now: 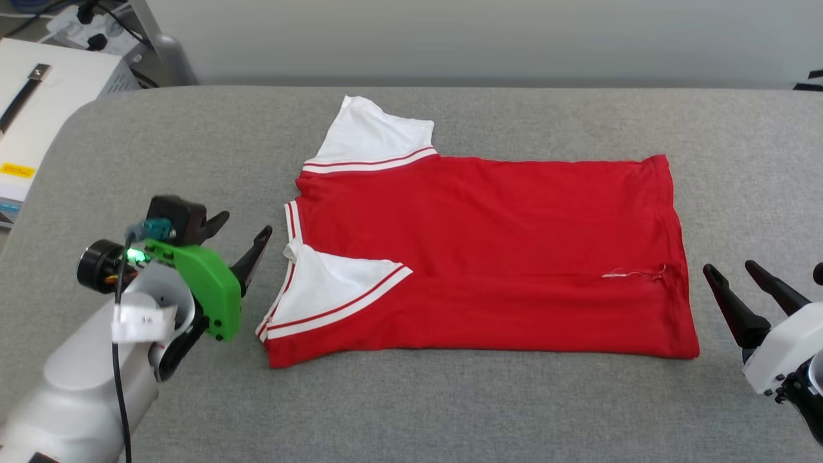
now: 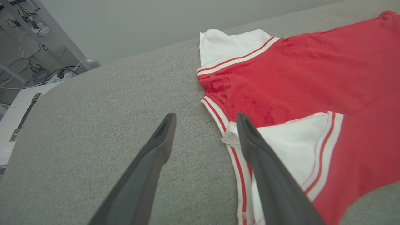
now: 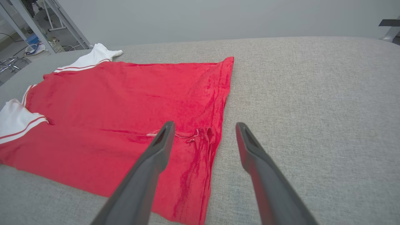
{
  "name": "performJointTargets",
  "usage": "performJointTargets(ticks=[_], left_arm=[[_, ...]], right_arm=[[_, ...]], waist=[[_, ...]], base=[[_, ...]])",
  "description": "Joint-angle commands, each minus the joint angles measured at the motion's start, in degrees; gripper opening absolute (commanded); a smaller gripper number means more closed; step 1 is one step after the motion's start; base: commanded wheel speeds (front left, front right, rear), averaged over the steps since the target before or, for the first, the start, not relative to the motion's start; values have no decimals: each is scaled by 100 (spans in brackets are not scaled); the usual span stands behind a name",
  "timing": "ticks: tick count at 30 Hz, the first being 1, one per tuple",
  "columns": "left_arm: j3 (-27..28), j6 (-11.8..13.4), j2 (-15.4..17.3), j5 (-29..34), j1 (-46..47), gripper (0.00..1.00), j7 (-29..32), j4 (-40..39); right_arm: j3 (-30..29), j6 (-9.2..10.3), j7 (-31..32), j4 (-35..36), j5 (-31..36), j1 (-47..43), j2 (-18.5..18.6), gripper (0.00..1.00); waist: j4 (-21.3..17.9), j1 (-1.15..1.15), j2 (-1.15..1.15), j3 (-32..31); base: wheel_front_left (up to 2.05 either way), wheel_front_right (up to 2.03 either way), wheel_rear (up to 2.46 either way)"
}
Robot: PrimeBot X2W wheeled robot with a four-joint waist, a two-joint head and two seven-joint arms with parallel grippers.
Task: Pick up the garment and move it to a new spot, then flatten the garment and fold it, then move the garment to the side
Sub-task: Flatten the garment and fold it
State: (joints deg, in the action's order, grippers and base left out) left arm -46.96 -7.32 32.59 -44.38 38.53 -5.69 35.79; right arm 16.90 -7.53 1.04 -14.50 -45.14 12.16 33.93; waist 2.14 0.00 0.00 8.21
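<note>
Left hand point(image 1: 244, 223) and right hand point(image 1: 729, 266), both open, flank the flat garment point(image 1: 488, 257).

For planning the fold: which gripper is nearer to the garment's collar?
Left. The left gripper hovers beside the garment's collar; the right gripper is past the hem, the opposite end.

A grey cloth-covered tabletop point(image 1: 450, 411) with a rounded corner spreads wide across the room. Off its left end sits a white case point(image 1: 45, 128), with a black strap point(image 1: 22, 96) on top and a yellow label point(image 1: 16, 170) near its edge. Beyond that is a white power strip point(image 1: 80, 22) with dark plugs, just beside a grey metal leg point(image 1: 161, 51). A plain pale wall point(image 1: 482, 38) runs behind.
</note>
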Motion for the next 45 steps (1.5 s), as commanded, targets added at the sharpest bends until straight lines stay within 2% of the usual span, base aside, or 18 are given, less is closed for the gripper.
performJointTargets(ticks=[1, 9, 12, 13, 17, 24, 27, 32, 33, 34, 35, 41, 45], left_arm=[[-32, -16, 71, -203, 163, 100, 202, -151], [-514, -16, 411, -1333, 569, 100, 2786, -922], [-684, -16, 474, -1605, 623, 100, 3538, -1069], [-847, -16, 524, -1707, 625, 100, 4015, -1117], [-941, -1, 510, -1793, 514, 100, 4227, -977], [-916, 6, 324, -2103, 271, 100, 4247, -469], [-1091, -2, 288, -1980, 256, 100, 4283, -302], [-1175, -12, 129, -2143, 110, 100, 4234, -57], [-1204, -13, 112, -2189, 88, 86, 4232, -73], [-1238, -13, 121, -2164, 98, 23, 4185, -92], [-1288, -14, 142, -2116, 115, 0, 4111, -120], [-1370, -15, 365, -2100, 235, 0, 3662, -369], [-1343, -16, 533, -2097, 316, 0, 3328, -597]], right_arm=[[-61, 4, 51, 87, 75, -100, -24, 100], [-385, 4, 414, 451, 440, -348, -224, 100], [-484, 4, 519, 533, 511, -377, -308, 100], [-545, 4, 614, 589, 567, -380, -405, 100], [-563, 4, 698, 625, 617, -340, -512, 100], [-533, 4, 778, 626, 654, -190, -616, 100], [-517, 4, 776, 602, 666, -107, -639, 100], [-472, 4, 739, 540, 691, 32, -667, 100], [-464, 4, 740, 535, 694, 60, -662, 100], [-463, 4, 738, 537, 698, 82, -652, 100], [-467, 4, 730, 545, 710, 106, -631, 100], [-465, 4, 821, 720, 881, 246, -356, 100], [-426, 4, 1162, 899, 925, 448, -52, 100]], waist=[[60, 0, 0, -118], [78, 0, 0, -158], [44, 0, 0, -111], [-8, 0, 0, -36], [-101, 0, 0, 89], [-235, 0, 0, 370], [-268, 0, 0, 504], [-290, 0, 0, 626], [-285, 0, 0, 636], [-278, 0, 0, 639], [-266, 0, 0, 631], [-206, 0, 0, 484], [-175, 0, 0, 382]], base=[[0, 0, 0], [0, 0, 0], [0, 0, 0], [0, 0, 0], [0, 0, 0], [0, 0, 0], [0, 0, 0], [0, 0, 0], [0, 0, 0], [0, 0, 0], [0, 0, 0], [0, 0, 0], [0, 0, 0]])
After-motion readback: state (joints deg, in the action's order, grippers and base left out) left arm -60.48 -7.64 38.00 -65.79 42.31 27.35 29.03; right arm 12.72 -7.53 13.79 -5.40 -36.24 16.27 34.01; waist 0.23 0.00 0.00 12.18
